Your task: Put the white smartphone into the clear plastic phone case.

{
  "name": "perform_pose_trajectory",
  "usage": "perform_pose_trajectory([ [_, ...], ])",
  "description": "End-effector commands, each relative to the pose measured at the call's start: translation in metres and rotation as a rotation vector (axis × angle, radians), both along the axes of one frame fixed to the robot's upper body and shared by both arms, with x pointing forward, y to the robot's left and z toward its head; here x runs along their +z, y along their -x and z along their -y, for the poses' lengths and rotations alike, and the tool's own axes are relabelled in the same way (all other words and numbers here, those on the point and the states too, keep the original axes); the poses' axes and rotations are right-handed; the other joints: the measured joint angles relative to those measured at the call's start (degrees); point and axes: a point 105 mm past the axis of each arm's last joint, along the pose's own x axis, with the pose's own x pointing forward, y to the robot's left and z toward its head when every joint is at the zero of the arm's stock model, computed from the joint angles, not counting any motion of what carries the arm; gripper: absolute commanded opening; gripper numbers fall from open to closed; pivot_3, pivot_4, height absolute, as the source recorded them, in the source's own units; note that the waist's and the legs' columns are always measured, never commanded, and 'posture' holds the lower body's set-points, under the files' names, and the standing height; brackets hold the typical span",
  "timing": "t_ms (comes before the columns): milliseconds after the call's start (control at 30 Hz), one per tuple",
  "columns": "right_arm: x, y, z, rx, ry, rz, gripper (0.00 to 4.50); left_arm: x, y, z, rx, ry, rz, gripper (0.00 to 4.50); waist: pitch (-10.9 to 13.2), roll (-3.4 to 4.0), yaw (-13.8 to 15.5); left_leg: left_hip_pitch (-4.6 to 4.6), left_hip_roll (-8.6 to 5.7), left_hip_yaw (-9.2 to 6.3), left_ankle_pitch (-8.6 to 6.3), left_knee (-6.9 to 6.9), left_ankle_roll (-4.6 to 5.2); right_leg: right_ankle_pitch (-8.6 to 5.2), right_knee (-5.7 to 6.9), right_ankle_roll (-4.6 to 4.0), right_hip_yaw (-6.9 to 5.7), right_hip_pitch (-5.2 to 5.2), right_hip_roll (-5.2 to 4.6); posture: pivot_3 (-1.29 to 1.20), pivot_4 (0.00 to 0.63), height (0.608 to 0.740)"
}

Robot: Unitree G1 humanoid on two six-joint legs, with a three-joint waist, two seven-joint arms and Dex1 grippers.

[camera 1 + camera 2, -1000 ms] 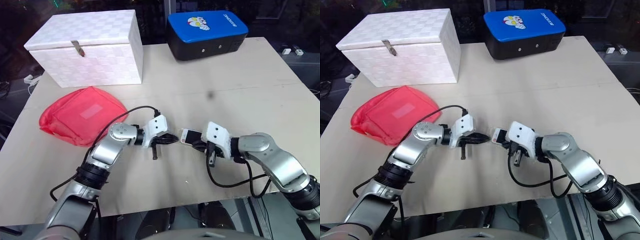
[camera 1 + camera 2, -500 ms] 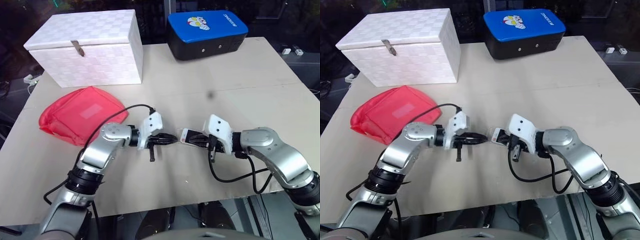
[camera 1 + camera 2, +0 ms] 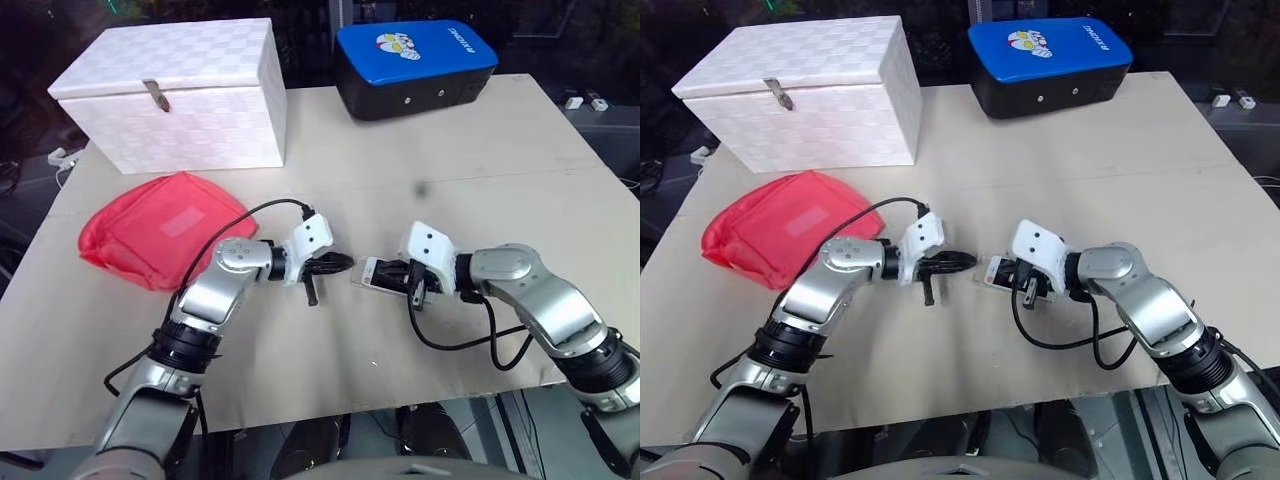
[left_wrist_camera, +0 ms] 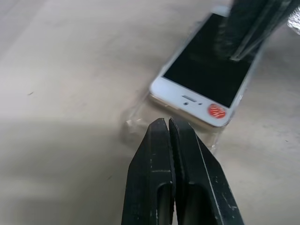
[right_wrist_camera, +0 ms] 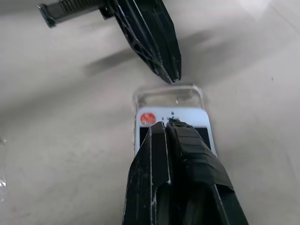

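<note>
While the white smartphone (image 4: 206,79) lies only partly seated on the clear plastic phone case (image 5: 168,96) on the bench (image 3: 480,140), slippage is risked.
Both jaws are pressed together, nothing clamped; a push from the right gripper (image 5: 169,123) or left gripper (image 4: 168,123) could skid phone and case apart.

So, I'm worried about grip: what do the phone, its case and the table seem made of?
Phone: glossy glass screen with a smooth white bezel, reflecting the gripper. Case: thin clear plastic, seemingly; the table shows through and its rim glints. Table: matte beige board, maybe laminate; no shine.
</note>
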Motion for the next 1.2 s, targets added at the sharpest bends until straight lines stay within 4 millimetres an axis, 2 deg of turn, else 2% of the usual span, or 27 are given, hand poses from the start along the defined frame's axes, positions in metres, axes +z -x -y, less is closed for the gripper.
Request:
perform_pose_trajectory([
  [33, 0.011, -0.001, -0.003, 0.023, -0.001, 0.057, 0.00, 0.002, 0.003, 0.001, -0.081, -0.091, 0.030, 0.05, 0.0, 0.00, 0.0, 0.00, 0.00, 0.00, 0.00, 0.00, 0.00, 0.00, 0.00, 0.00, 0.00, 0.00, 0.00, 0.00, 0.150, 0.740],
  [233, 0.011, 0.000, -0.002, 0.019, -0.003, 0.060, 0.00, -0.004, 0.010, 0.000, -0.219, -0.252, 0.080, 0.05, 0.0, 0.00, -0.1, 0.00, 0.00, 0.00, 0.00, 0.00, 0.00, 0.00, 0.01, 0.00, 0.01, 0.00, 0.00, 0.00, 0.150, 0.740],
  [400, 0.011, 0.001, -0.001, 0.015, -0.010, 0.059, 0.00, -0.001, 0.012, 0.012, -0.287, -0.249, 0.078, 0.05, 0.0, 0.00, 0.0, 0.00, 0.00, 0.00, 0.00, 0.00, 0.00, 0.00, 0.01, 0.00, 0.00, 0.00, 0.01, 0.00, 0.150, 0.740],
  [633, 0.012, 0.005, 0.003, 0.018, -0.005, 0.050, 0.00, 0.001, 0.022, 0.013, -0.361, -0.266, -0.012, 0.05, 0.0, 0.00, -0.1, -0.01, 0.00, 0.01, 0.00, 0.01, 0.00, 0.00, 0.02, 0.00, -0.02, -0.01, 0.02, 0.00, 0.150, 0.740],
  [767, 0.013, 0.007, 0.005, 0.012, -0.015, 0.050, 0.00, 0.012, 0.023, 0.011, -0.331, -0.225, -0.025, 0.05, 0.0, 0.00, -0.2, -0.01, 0.00, 0.01, 0.00, 0.01, 0.00, 0.00, 0.02, 0.00, -0.04, -0.01, 0.03, 0.00, 0.150, 0.740],
  [1000, 0.009, 0.020, -0.005, 0.079, -0.029, 0.006, 0.00, 0.032, 0.024, -0.020, -0.180, -0.119, -0.064, 0.05, 0.0, -0.01, -0.2, 0.00, 0.01, 0.00, 0.00, 0.01, 0.00, 0.00, 0.05, 0.00, -0.02, -0.04, 0.03, 0.00, 0.150, 0.740],
  [1100, 0.004, 0.021, -0.011, 0.095, -0.032, -0.009, 0.00, 0.039, 0.027, -0.027, -0.108, -0.010, -0.071, 0.05, 0.0, -0.01, -0.2, 0.00, 0.01, 0.01, 0.00, 0.02, 0.00, 0.00, 0.05, 0.00, -0.03, -0.02, 0.02, 0.00, 0.150, 0.740],
  [1200, -0.005, 0.012, -0.011, 0.082, -0.005, -0.013, 0.00, 0.040, 0.032, -0.033, -0.052, 0.119, -0.028, 0.05, 0.0, -0.01, -0.1, 0.02, 0.01, 0.00, 0.00, 0.03, 0.00, 0.00, 0.04, 0.00, -0.02, 0.00, 0.02, 0.00, 0.150, 0.740],
])
